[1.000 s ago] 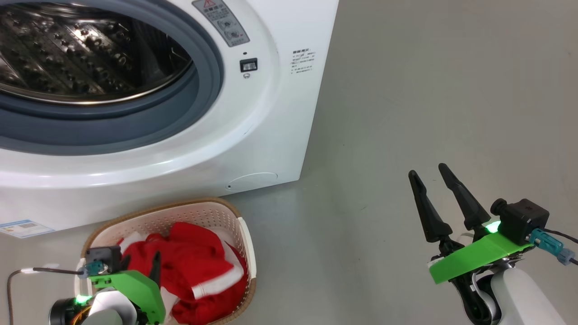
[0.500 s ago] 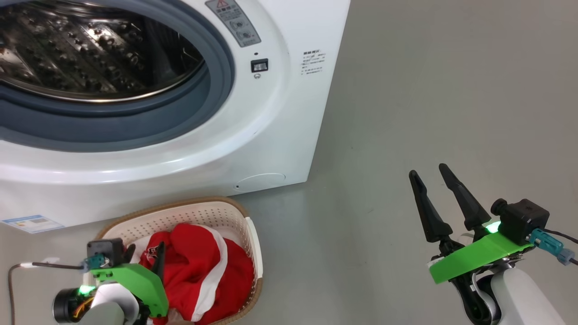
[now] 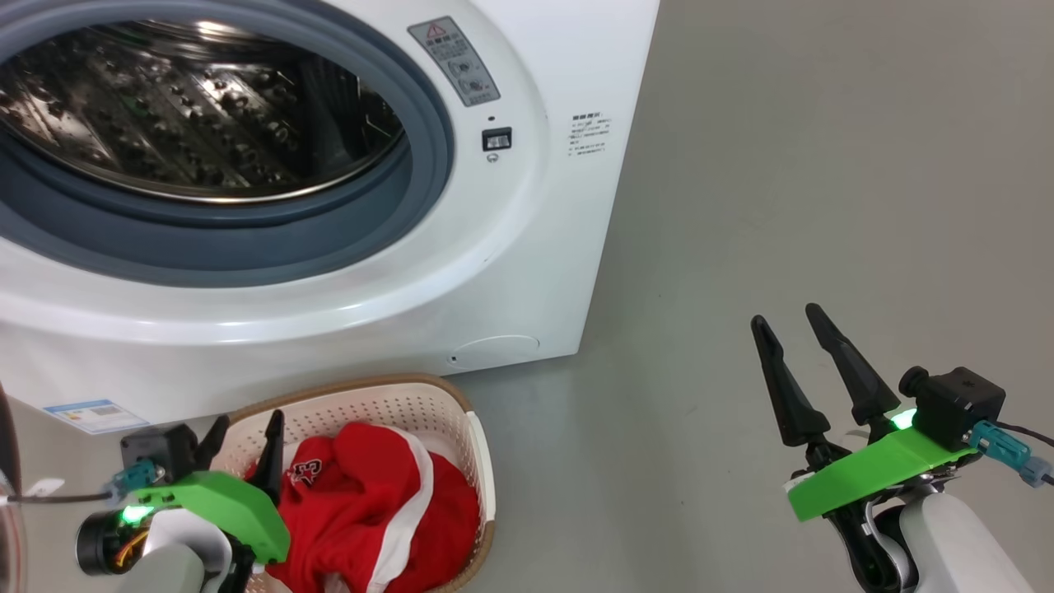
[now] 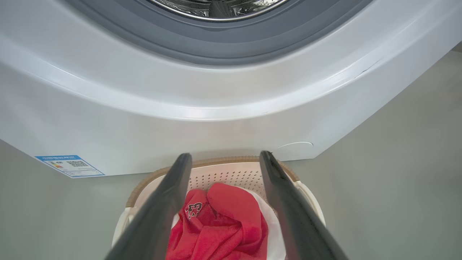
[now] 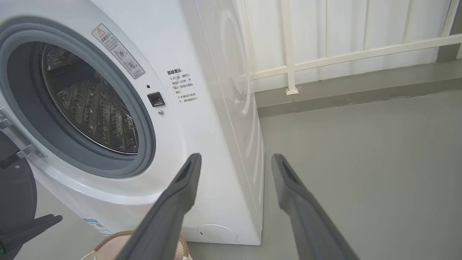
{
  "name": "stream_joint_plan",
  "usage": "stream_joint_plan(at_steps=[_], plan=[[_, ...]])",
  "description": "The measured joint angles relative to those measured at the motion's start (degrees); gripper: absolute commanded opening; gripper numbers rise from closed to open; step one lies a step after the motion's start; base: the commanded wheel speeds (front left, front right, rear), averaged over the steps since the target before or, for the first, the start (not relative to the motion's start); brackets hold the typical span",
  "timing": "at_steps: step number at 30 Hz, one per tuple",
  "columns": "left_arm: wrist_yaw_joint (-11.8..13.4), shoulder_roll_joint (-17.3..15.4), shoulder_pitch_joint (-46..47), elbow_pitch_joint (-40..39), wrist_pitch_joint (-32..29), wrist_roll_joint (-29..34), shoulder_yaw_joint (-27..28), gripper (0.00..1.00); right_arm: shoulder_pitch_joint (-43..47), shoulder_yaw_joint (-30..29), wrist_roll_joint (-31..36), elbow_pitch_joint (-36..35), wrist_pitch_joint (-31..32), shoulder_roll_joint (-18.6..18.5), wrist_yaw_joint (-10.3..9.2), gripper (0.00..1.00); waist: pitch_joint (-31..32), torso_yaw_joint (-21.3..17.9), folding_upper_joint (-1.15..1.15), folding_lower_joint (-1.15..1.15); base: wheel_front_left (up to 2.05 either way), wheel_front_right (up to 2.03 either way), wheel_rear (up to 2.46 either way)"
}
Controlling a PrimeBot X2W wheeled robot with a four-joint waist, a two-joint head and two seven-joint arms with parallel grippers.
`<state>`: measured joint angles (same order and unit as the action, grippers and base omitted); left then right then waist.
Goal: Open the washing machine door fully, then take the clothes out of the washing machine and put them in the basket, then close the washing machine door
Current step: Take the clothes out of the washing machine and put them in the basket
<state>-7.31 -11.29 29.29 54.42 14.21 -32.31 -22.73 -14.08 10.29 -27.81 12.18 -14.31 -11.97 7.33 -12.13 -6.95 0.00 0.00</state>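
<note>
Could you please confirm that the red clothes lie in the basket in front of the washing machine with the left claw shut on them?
Not quite: the left claw is open and hovers above the clothes, as the left wrist view shows. They do lie in the basket in front of the washing machine.

On my right wrist feed I log: right gripper point(image 5: 234, 159), fingers spread wide apart; white washing machine point(image 5: 209, 137) ahead and left; perforated steel drum point(image 5: 90, 104) inside its grey rubber ring point(image 5: 146, 144); dark washing machine door point(image 5: 14, 195) swung out at far left; basket point(image 5: 115, 240) rim at the machine's foot; grey floor point(image 5: 361, 162); white railing point(image 5: 343, 56) behind
</note>
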Motion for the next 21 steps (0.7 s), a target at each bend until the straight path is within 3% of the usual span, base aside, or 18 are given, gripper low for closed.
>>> stream_joint_plan(at_steps=[8, 21], plan=[[0.91, -0.55, -4.24, -8.72, 0.01, 2.88, 3.86, 1.00, 0.54, -0.04, -0.01, 0.02, 0.00, -0.32, 0.00, 1.00, 1.36, 0.83, 0.00, 0.00, 0.00, 0.00, 0.00], [4.38, -0.77, -13.04, -28.09, 0.08, 8.44, 9.91, 1.00, 2.38, -0.27, -0.01, -0.02, 0.00, -0.73, 0.00, 1.00, 4.20, 2.08, 0.00, 0.00, 0.00, 0.00, 0.00]])
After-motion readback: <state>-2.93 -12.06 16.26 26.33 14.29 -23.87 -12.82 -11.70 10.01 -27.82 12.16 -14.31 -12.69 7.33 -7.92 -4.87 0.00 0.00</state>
